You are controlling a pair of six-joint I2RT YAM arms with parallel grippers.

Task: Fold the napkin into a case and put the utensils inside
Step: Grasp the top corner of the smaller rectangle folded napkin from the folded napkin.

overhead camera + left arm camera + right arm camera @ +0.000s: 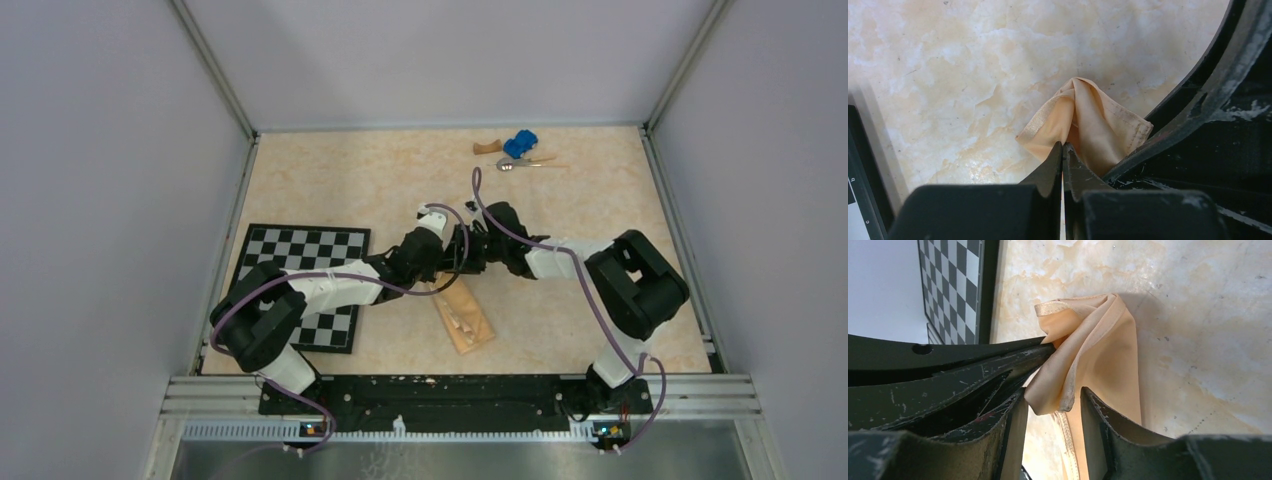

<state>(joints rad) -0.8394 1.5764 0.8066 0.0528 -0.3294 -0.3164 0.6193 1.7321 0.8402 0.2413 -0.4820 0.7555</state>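
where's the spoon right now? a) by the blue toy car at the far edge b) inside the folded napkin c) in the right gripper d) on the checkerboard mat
a: in the top view the spoon lies on the table beside the blue toy car, far from the napkin.

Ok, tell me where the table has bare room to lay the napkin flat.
Bare: the stretch between the mat and the far wall, and the right side below the spoon. Crowded: the centre, where both end effectors are at the napkin, and the far cluster around the car.
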